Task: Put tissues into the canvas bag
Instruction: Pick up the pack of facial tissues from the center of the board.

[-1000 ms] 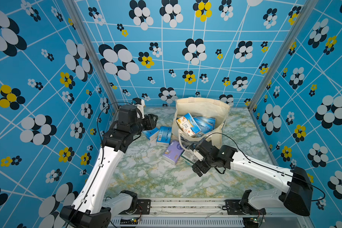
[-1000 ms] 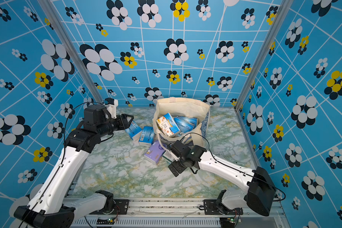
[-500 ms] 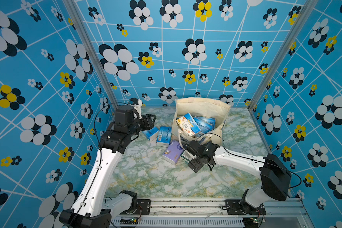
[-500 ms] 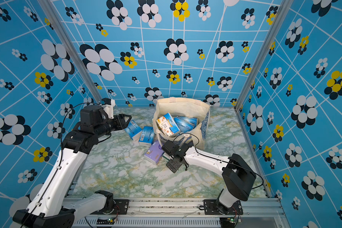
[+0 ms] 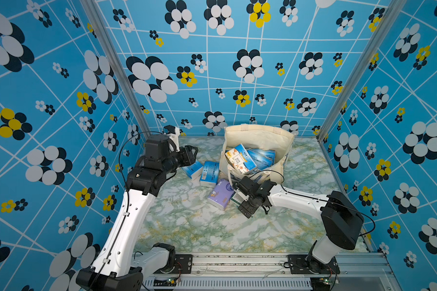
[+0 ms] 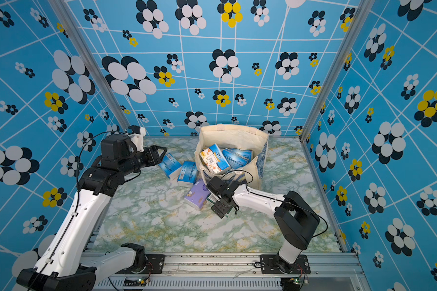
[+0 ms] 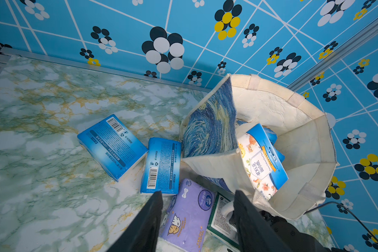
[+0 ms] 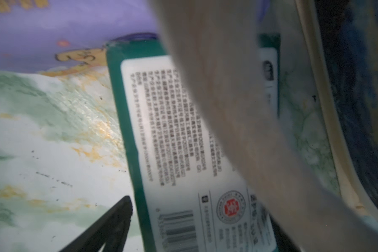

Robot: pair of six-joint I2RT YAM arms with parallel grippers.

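The cream canvas bag (image 5: 257,133) (image 6: 232,133) (image 7: 271,104) stands open at the back, with a white-and-orange pack of tissues (image 5: 240,161) (image 7: 260,165) and blue packs inside. Two blue packs (image 5: 193,169) (image 5: 209,172) (image 7: 111,146) lie on the table left of it. A lilac pack (image 5: 220,196) (image 7: 188,216) and a green-white pack (image 5: 236,199) (image 8: 172,135) lie in front. My right gripper (image 5: 239,199) is down with open jaws astride the green-white pack; one finger (image 8: 114,222) shows, just clear of its edge. My left gripper (image 5: 189,156) (image 7: 198,192) hovers open and empty, left of the blue packs.
A cream bag handle (image 8: 238,109) hangs across the right wrist view and hides the other right finger. Blue flowered walls (image 5: 237,75) enclose the marble table (image 5: 199,226) on three sides. The bag's front wall stands close behind the right gripper.
The right arm has folded, its elbow rising, and its gripper has slid left toward the bag's front, over the green-white pack. The left arm has barely shifted.
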